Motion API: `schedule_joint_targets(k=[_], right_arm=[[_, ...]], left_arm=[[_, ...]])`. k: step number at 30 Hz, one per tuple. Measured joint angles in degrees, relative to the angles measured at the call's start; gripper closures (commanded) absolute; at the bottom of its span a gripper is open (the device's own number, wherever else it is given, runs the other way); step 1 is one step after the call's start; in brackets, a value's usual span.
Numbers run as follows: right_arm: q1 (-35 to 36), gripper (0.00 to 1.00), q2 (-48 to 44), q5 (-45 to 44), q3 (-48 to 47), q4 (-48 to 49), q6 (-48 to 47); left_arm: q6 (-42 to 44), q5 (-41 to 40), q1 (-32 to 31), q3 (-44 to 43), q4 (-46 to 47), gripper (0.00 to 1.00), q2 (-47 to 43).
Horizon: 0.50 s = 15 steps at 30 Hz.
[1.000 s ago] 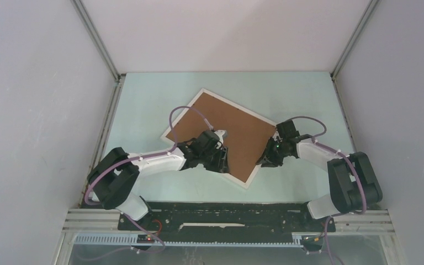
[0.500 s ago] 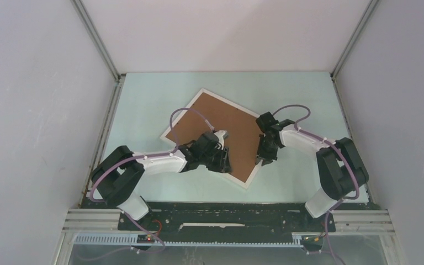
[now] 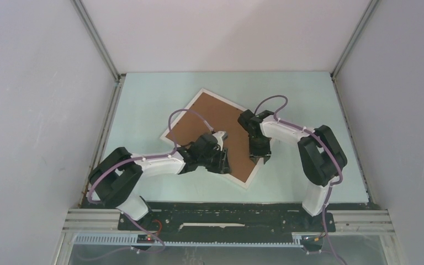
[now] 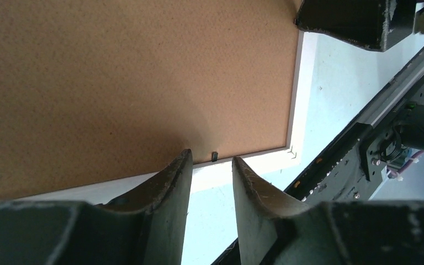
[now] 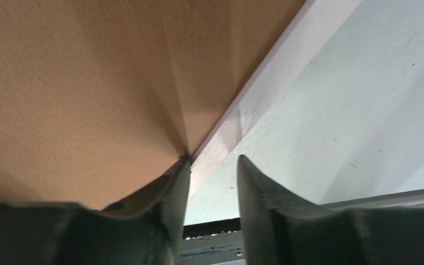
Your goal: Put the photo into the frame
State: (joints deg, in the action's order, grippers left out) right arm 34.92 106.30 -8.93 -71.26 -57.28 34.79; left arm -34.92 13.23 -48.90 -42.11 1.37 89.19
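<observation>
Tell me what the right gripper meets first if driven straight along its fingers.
Probably the frame, its white rim at the seam with the backing board; one of the fingers seems to touch there.

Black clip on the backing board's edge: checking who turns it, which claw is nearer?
Left. Left claw sits right before the clip; right claw is at the frame's other edge, farther off.

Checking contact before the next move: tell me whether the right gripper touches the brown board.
Touching. Right wrist view: one fingertip of the right gripper meets the board beside the frame; its shadow closes to the tip, no gap.
</observation>
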Motion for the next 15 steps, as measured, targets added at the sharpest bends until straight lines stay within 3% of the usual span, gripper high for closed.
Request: schedule_joint_targets(k=[3, 5, 10, 15], right_arm=[[-1.55, 0.34, -3.15, 1.01, 1.73, 1.44, -1.92], [-3.19, 0.32, -5.55, 2.32, 4.04, 3.26, -2.82], [-11.02, 0.39, -13.27, 8.81, 11.93, 13.44, -3.34], [-18.18, 0.42, -13.44, 13.6, 14.93, 21.51, -1.79]], left_arm=[[0.46, -0.48, -0.13, 0.0, -1.4, 0.57, -0.98], [0.94, -1.09, -0.11, -0.04, -2.99, 0.55, -2.27], [2.36, -1.05, -0.31, -0.22, -10.71, 0.52, -6.34], [3.93, -0.59, -0.46, -3.41, -14.12, 0.33, -7.48]])
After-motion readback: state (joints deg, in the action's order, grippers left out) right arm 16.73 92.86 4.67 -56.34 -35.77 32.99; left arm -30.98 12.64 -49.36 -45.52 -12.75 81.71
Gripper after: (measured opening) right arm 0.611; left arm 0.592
